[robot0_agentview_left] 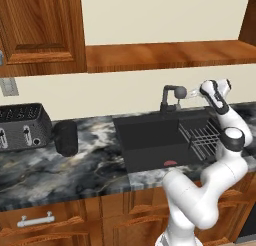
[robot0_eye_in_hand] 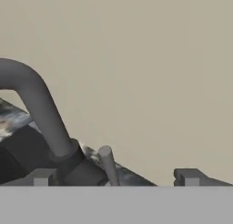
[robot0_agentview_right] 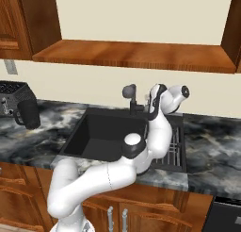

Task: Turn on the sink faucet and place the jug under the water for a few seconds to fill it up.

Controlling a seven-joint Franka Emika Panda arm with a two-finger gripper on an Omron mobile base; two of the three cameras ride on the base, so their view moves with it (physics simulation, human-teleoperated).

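The black sink faucet stands behind the matte-black sink, its grey ball head turned right. My gripper hovers just right of that head, open. In the hand view the faucet's curved pipe rises at the left, and a small grey lever stands between my spread fingertips. The water is out of view; no blue stream leaves the spout. The black jug stands on the counter left of the sink, beside the toaster. From the right I see the faucet, gripper and jug.
A black slotted toaster sits at the far left of the marble counter. A wire rack fills the sink's right side. A red drain cap lies near the basin's front. A wooden shelf overhangs the wall behind.
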